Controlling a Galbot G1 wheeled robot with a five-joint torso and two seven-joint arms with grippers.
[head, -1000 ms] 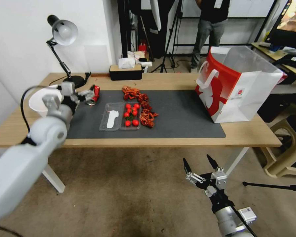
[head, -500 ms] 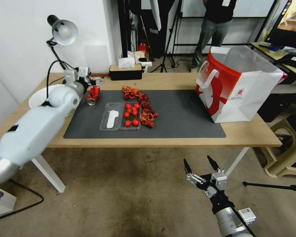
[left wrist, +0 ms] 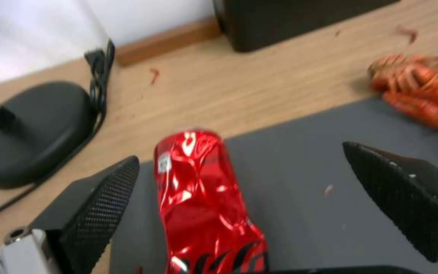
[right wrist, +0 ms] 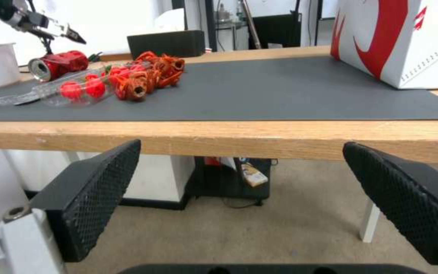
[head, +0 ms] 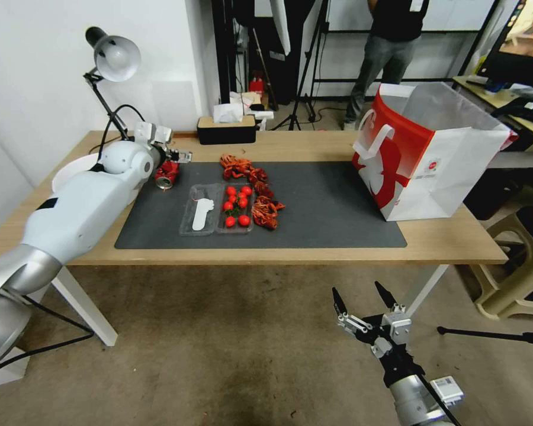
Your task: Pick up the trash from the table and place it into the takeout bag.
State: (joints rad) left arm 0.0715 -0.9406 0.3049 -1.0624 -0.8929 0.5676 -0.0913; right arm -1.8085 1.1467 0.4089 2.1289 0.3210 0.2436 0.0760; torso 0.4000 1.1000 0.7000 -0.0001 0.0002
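One table [head: 314, 142], one takeout bag [head: 423, 151] at its right end. One crushed red can [left wrist: 203, 205] lies on its side at the mat's left edge, between the left gripper's [left wrist: 239, 190] spread fingers, untouched. Right gripper [head: 362, 296] is held in front of the table, fingers apart.

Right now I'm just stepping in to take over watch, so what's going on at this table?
The robot is clearing trash into the takeout bag, which stands at the right end of the table. Its left end effector hovers open over the crushed red can lying at the mat's far left corner, fingers on either side and not yet closed on it. The right end effector is held open in front of the table's front edge, idle. The tray of cherry tomatoes sits mid-mat.
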